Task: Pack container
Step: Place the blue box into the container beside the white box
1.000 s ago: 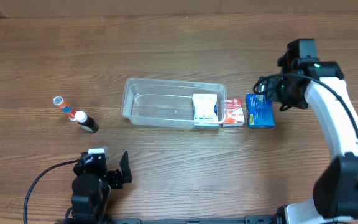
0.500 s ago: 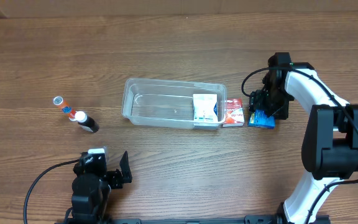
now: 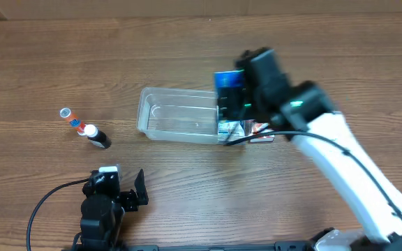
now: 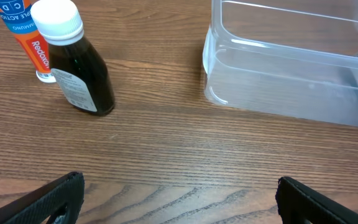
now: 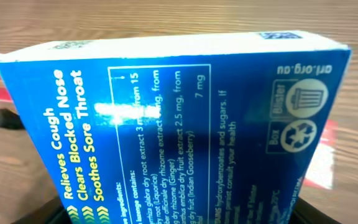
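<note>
The clear plastic container lies mid-table; its near wall shows in the left wrist view. A white box lies in its right end. My right gripper is shut on a blue cough-remedy box and holds it in the air over the container's right end. That box fills the right wrist view. A red and white box lies just right of the container. My left gripper is open and empty, low over the table in front of the container.
A dark brown bottle with a white cap lies left of the container beside an orange tube. Both show in the left wrist view, the bottle in front of the tube.
My right gripper closed on the blue box where it lay right of the red and white box, lifted it, and carried it left over the container's right end. The left arm has not moved.
</note>
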